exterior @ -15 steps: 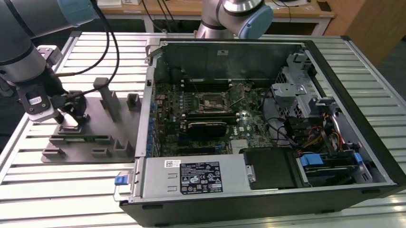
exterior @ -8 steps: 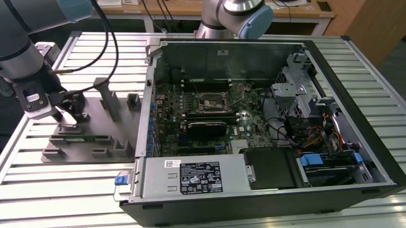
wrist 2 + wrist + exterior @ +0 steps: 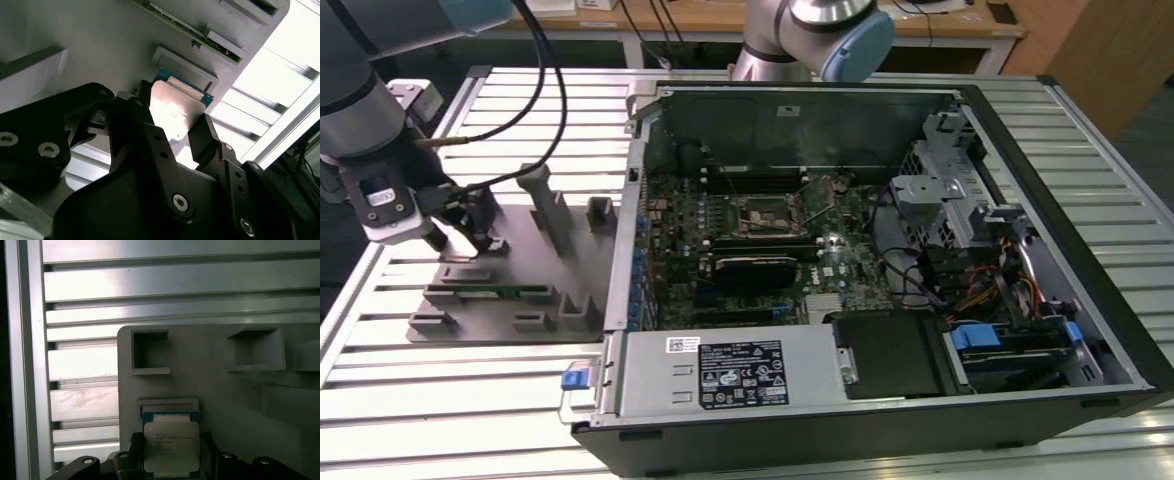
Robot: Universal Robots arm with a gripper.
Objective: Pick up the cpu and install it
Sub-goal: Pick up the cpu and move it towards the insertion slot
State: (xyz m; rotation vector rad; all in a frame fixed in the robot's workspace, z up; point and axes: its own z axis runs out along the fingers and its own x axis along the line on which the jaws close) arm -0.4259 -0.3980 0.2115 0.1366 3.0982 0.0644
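The cpu (image 3: 171, 447), a flat square chip with a shiny silver top and a blue-green rim, is held just above a shallow nest of the grey fixture plate (image 3: 520, 240) at the exterior view's left. My gripper (image 3: 460, 243) is down over it. In both wrist views its black fingers (image 3: 145, 125) press against two opposite edges of the cpu (image 3: 172, 107); the gripper (image 3: 172, 122) is shut on it. The black socket frame (image 3: 765, 212) sits in the middle of the green motherboard inside the open computer case (image 3: 1067, 190).
Upright grey posts (image 3: 540, 195) and blocks stand on the fixture plate close to my fingers. A memory stick (image 3: 487, 294) lies in a slot near its front. A second arm's base (image 3: 821, 30) stands behind the case. The table is slatted aluminium (image 3: 440, 400).
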